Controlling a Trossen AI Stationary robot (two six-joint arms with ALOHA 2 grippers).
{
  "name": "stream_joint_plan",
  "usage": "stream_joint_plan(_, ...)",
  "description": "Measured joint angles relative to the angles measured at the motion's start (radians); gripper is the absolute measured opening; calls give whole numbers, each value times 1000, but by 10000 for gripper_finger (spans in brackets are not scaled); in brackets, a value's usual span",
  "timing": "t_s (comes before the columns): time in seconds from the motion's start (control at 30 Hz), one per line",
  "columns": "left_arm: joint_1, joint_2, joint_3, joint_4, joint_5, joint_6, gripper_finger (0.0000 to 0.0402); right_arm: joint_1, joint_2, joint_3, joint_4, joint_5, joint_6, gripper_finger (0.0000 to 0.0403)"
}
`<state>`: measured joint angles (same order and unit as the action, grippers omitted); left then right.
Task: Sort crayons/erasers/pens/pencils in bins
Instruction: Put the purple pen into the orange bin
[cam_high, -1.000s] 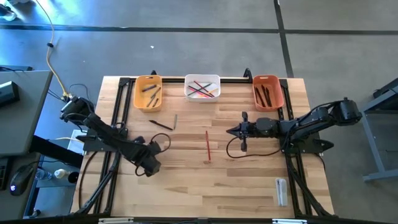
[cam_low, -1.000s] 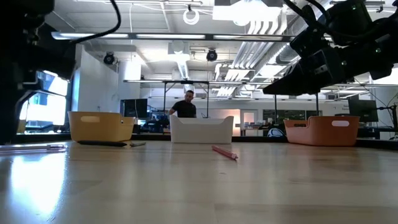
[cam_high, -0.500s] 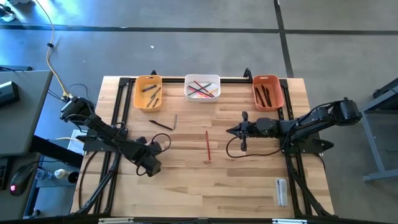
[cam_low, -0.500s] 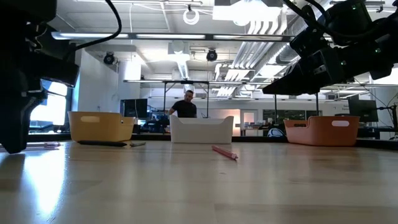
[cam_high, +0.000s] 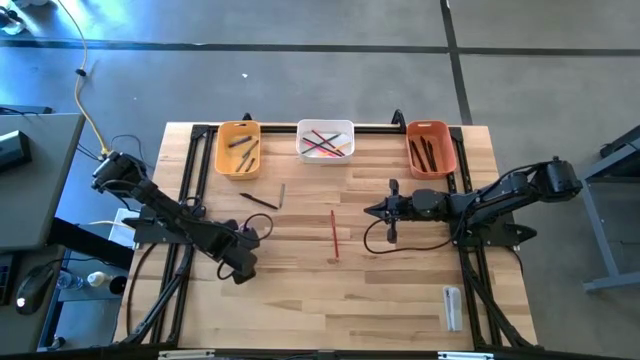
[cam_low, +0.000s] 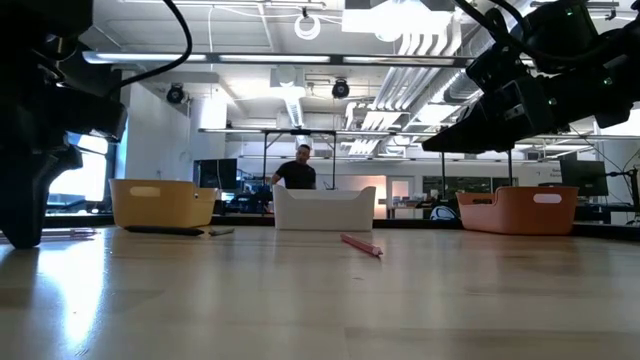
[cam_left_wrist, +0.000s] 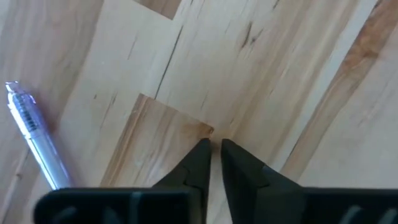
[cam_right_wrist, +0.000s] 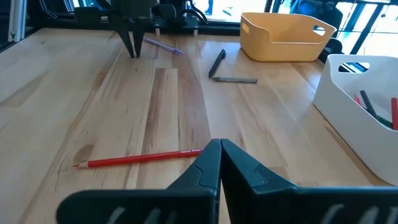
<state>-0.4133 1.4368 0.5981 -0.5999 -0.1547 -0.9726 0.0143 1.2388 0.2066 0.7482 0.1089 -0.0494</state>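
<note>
My left gripper (cam_high: 240, 268) (cam_left_wrist: 214, 144) points down at the bare wood near the table's left side. Its fingers stand a narrow gap apart with nothing between them. A clear purple pen (cam_left_wrist: 34, 140) (cam_right_wrist: 163, 46) lies flat on the table beside it, untouched. A red pencil (cam_high: 334, 235) (cam_right_wrist: 140, 158) lies flat mid-table. My right gripper (cam_high: 370, 211) (cam_right_wrist: 220, 146) hovers shut to the pencil's right, holding nothing. A black pen (cam_high: 258, 200) and a grey stick (cam_high: 282, 194) lie in front of the yellow-orange bin (cam_high: 224, 150).
The white bin (cam_high: 325, 126) with coloured pencils and the red-orange bin (cam_high: 448, 150) with dark sticks stand along the far edge. A whitish oblong item (cam_high: 452, 305) lies near the front right corner. A person shows in the room behind the table (cam_low: 298, 172).
My left gripper has come down closer to the table next to the purple pen and tipped steeper. Nothing on the table has moved.
</note>
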Motion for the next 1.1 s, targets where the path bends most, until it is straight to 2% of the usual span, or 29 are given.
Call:
stream_joint_plan(0.13, 0, -13, 0, 6, 14, 3, 3, 0, 0, 0, -3, 0, 14, 0)
stream_joint_plan(0.7, 0, -48, -1, 148, -24, 94, 0, 0, 0, 0, -6, 0, 26, 0)
stream_joint_plan(1.1, 9, -50, 1, 397, -91, 207, 0, 0, 0, 0, -6, 0, 27, 0)
